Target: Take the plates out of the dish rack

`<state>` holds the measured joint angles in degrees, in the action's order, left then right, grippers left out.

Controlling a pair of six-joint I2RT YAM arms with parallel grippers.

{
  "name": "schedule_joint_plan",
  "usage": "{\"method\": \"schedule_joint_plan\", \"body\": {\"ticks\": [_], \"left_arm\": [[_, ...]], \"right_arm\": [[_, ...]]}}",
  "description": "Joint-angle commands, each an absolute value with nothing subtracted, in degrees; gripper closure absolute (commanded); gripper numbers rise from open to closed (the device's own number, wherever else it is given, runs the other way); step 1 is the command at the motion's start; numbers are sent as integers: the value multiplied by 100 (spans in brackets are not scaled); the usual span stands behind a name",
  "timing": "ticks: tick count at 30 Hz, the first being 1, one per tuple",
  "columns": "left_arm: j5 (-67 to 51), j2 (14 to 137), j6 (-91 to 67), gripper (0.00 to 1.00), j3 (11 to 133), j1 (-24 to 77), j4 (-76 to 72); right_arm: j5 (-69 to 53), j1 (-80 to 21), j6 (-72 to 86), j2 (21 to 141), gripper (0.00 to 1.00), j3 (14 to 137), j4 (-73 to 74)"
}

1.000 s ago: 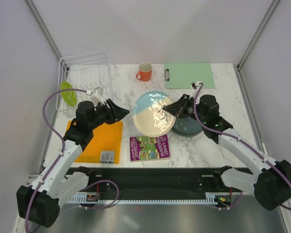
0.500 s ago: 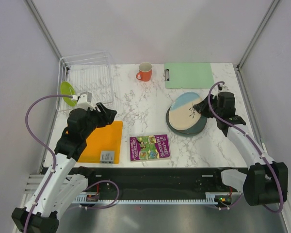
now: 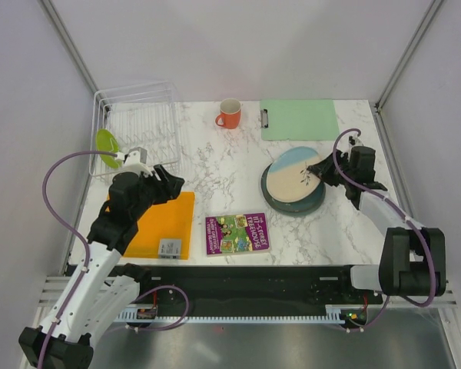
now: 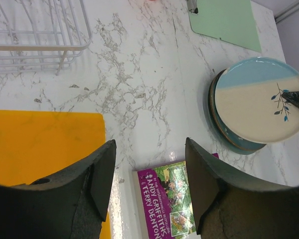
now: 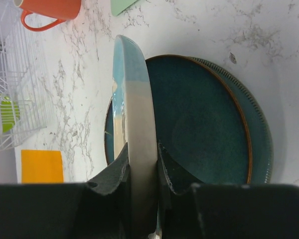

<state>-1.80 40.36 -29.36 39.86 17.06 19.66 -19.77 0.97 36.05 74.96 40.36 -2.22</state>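
The white wire dish rack [image 3: 138,123] stands at the back left, with a small lime green plate [image 3: 106,147] upright at its left side. My right gripper [image 3: 316,171] is shut on the right rim of the cream-and-light-blue plate [image 3: 290,178]. That plate hangs just over a dark teal plate [image 3: 293,204]. In the right wrist view the cream rim [image 5: 139,119] is clamped between both fingers, the teal plate [image 5: 204,129] lies behind it, and a grey-green plate [image 5: 263,134] sits under the teal one. My left gripper [image 3: 169,184] is open and empty [image 4: 149,174], above the table by the orange mat.
An orange mat [image 3: 163,223] lies at front left, with a purple book [image 3: 238,233] to its right. At the back stand an orange mug [image 3: 229,114] and a green clipboard [image 3: 300,119]. The rack's corner [image 4: 65,40] shows in the left wrist view.
My right arm has carried the cream-and-blue plate from mid-table to the right and lowered it over the teal plate. My left gripper opened wider and drew back left.
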Motion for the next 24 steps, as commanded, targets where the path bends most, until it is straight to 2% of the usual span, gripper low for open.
{"method": "schedule_joint_plan", "body": {"ticks": [1,5,6,7,11,18,22,24], "left_arm": [[-141,4034,-2698,36,3902,1696,1898],[-114,4052,-2681,36,3894,1696,1899],[-123,4052,-2681,36,3902,1705,1898],[-114,4052,-2672,36,3902,1696,1898],[-123,4131,-2663,36,3920,1705,1898],[-141,4192,-2681,36,3929,1696,1890],[148,4210,-2523,36,4025,1696,1924],[481,4280,-2444,31,4113,1696,2004]], "right_arm": [[-2592,184,3595,7857,94,3876,-554],[-2646,202,3525,8068,85,3788,-527],[-2611,202,3507,8051,68,3762,-519],[-2602,202,3489,8077,59,3762,-484],[-2496,202,3287,8165,44,3858,-54],[-2119,193,2839,8069,27,4033,614],[-1715,193,2436,7972,26,4324,1168],[-1364,193,2312,7954,24,4542,1572]]}}
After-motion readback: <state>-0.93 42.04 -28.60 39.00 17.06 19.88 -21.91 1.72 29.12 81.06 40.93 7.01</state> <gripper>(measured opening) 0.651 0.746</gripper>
